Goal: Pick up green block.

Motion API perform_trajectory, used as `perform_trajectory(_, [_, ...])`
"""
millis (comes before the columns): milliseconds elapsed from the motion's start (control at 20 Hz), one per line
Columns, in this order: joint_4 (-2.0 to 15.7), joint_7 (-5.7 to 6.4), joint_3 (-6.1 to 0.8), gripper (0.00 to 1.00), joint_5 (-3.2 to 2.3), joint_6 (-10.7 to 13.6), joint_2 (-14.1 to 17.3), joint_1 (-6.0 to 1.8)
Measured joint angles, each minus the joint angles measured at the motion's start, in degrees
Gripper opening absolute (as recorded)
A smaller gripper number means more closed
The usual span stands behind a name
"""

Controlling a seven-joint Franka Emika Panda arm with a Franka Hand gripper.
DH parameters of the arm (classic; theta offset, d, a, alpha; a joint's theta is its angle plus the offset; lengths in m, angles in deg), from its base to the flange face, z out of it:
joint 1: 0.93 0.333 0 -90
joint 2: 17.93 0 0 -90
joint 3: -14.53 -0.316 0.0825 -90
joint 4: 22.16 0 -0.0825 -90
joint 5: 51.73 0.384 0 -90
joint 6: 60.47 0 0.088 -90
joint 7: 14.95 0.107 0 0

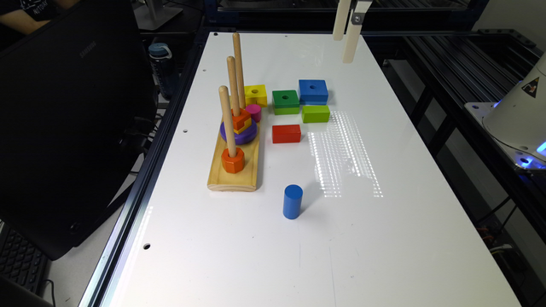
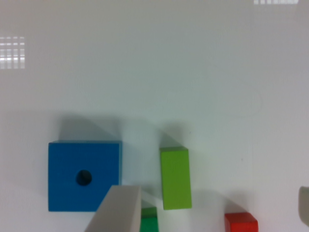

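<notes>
— Around the green block (image 1: 285, 100)?
— Sits on the white table (image 1: 264, 238), between yellow block (image 1: 255, 94) and blue block (image 1: 313, 91); lime block (image 1: 315, 113) just beside, red block (image 1: 286, 133) near.
— Shapes?
— Square, wooden, round centre hole.
— Gripper (image 1: 346, 32)?
— Hangs high above, fingers (image 2: 118, 210) spread wide, holding nothing.

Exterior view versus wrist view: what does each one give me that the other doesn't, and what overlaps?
Exterior alone: the peg stand with its stacked pieces, the yellow block, the pink cylinder, the blue cylinder and the green block's holed top. Wrist alone: the gripper's finger covering most of the green block. Shared: the blue block, lime block and red block.
</notes>
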Motion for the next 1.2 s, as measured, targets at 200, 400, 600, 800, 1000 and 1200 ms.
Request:
perform_trajectory(200, [0.64, -0.18, 0.02, 1.00, -0.24, 0.0, 0.2, -0.52])
perform_trajectory(400, [2.91, -1.29, 0.08, 1.00, -0.60, 0.0, 2.1, -1.89])
perform_trajectory(600, [6.70, -1.99, 0.06, 1.00, -0.99, 0.0, 6.0, -2.89])
perform_trajectory(800, [9.14, -2.03, 0.06, 1.00, -1.17, 0.0, 8.8, -3.03])
perform_trajectory(1000, [9.40, -2.04, 0.07, 1.00, -1.22, 0.0, 9.1, -3.10])
perform_trajectory(1200, [9.53, -2.31, 0.08, 1.00, -1.32, 0.0, 9.1, -3.53])
